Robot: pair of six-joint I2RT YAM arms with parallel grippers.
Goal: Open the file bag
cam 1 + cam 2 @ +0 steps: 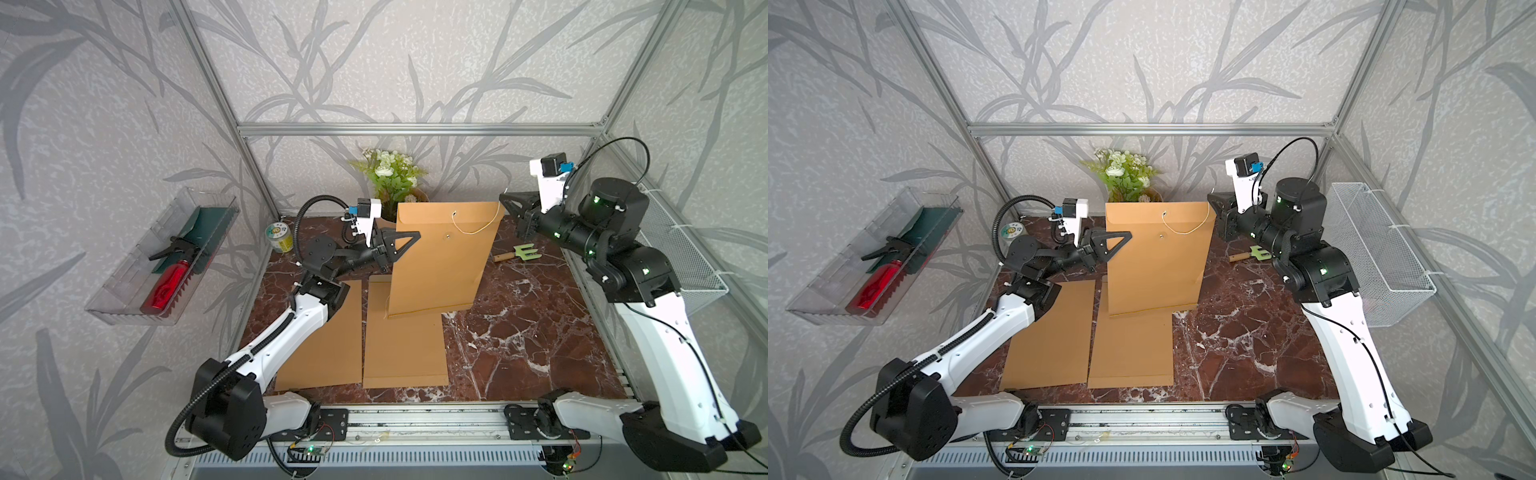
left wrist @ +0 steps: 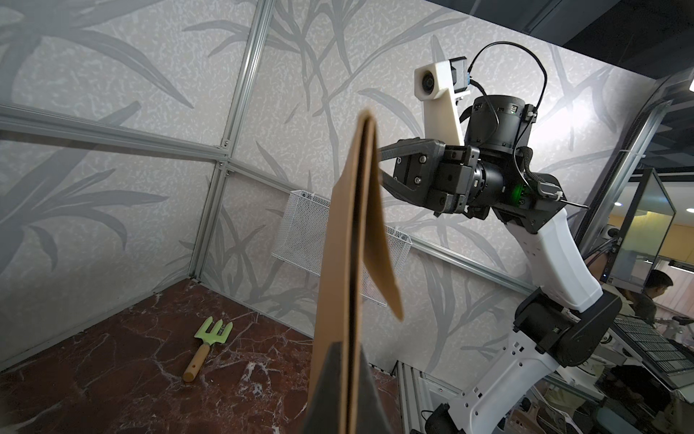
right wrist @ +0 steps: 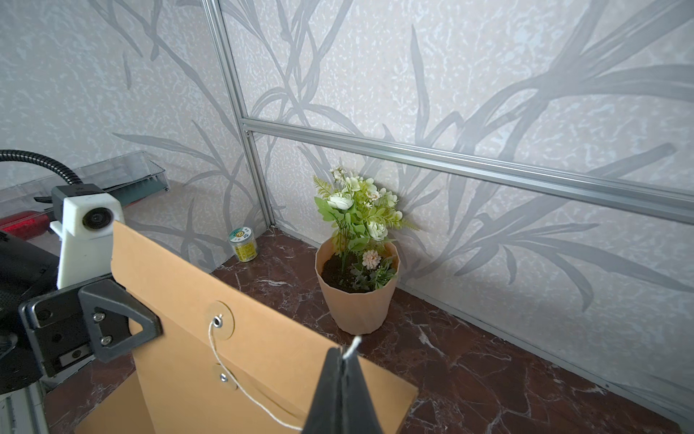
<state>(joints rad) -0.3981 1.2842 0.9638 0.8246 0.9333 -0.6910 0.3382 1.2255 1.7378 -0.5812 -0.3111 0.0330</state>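
A brown paper file bag (image 1: 440, 266) (image 1: 1154, 266) stands upright over the middle of the marble table. My left gripper (image 1: 417, 236) (image 2: 347, 345) is shut on its left edge. A white string (image 1: 473, 230) (image 3: 240, 387) runs from the eyelet on the flap, sags past the lower button, and rises to the bag's top right corner. There my right gripper (image 1: 502, 197) (image 3: 341, 351) is shut on the string's end, which pokes out past the fingertips. In the left wrist view the flap (image 2: 383, 255) hangs slightly away from the bag's body.
Two more brown envelopes (image 1: 324, 340) (image 1: 405, 345) lie flat on the table below the held bag. A flower pot (image 3: 356, 293) stands behind it. A green hand rake (image 1: 519, 252), a small jar (image 1: 279, 237), a clear wall tray (image 1: 166, 266) and a wire basket (image 1: 681, 257) surround the area.
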